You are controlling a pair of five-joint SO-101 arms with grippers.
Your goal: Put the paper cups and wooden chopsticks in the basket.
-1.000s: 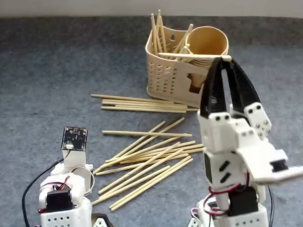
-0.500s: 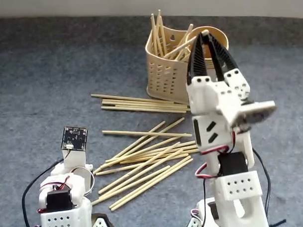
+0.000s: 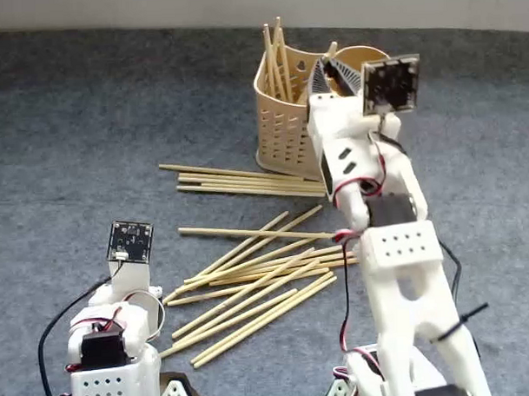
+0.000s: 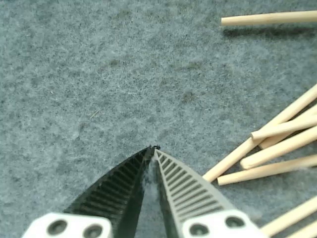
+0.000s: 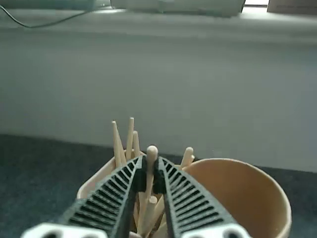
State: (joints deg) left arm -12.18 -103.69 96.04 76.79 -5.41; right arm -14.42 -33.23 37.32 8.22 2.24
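1 basket (image 3: 284, 132), 1 stack of cups. Chopsticks (image 3: 257, 233): roughly 16 loose on the carpet (image 3: 88, 126), but the pile overlaps so that's not exact. About 6 more in the basket.

Soft, even light, moderately bright. Faint narrow shadows under chopsticks (image 4: 267, 19) on carpet (image 4: 99, 74). Brightest band along top of wall (image 5: 158, 79).

The left arm (image 3: 114, 368) and right arm (image 3: 396, 245) are white plastic with black servos (image 3: 102, 350) and red-and-black cables (image 3: 345, 278) — each carries a square black camera board (image 3: 130, 241); the fingers (image 4: 116, 196) are black and ribbed.
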